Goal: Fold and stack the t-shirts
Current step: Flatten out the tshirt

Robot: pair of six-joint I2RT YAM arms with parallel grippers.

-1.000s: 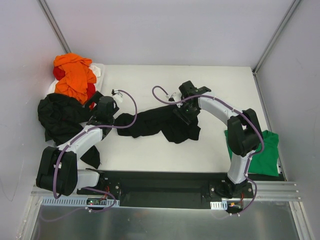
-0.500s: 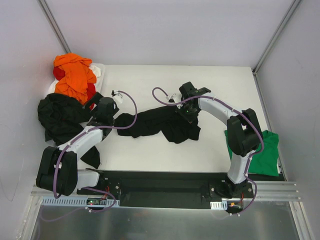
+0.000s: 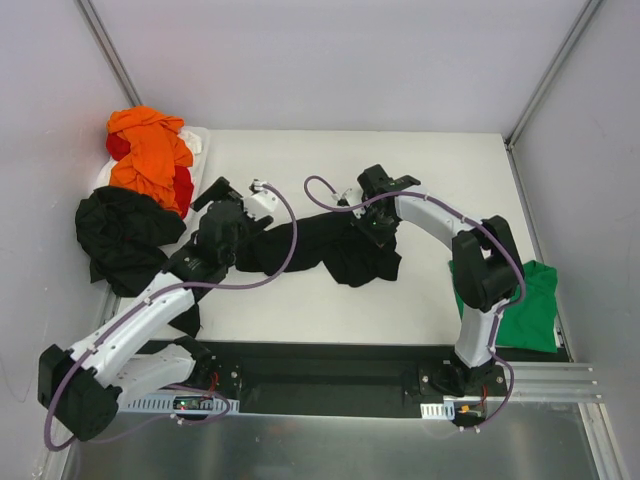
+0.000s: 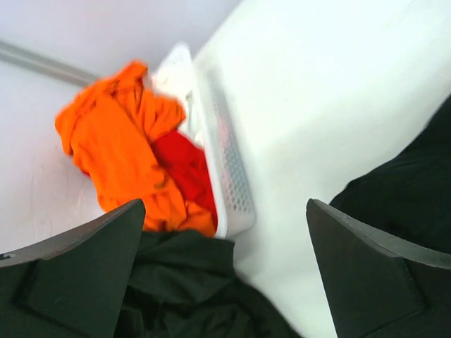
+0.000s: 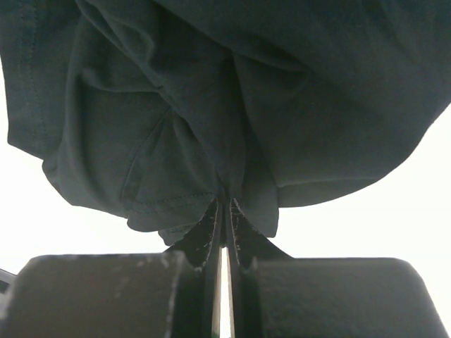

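Mid-table, black t-shirt (image 3: 345, 263) lies lengthwise left-right; right claw (image 5: 224, 211) pinches it, left claw (image 4: 224, 208) gapes empty.

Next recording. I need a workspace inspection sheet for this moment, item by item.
Surface: white table.
Job's things: black t-shirt crumpled mid-table; second black t-shirt heaped at the left edge; orange t-shirt and red t-shirt piled in a white basket at the far left; green t-shirt at the right edge.
Clutter: nothing seen.
Grippers: left gripper open, holding nothing; right gripper shut on the black t-shirt mid-table.
Cables: purple cables run along both arms; the left one loops over the mid-table shirt.
Surroundings: white walls, metal posts in the corners.
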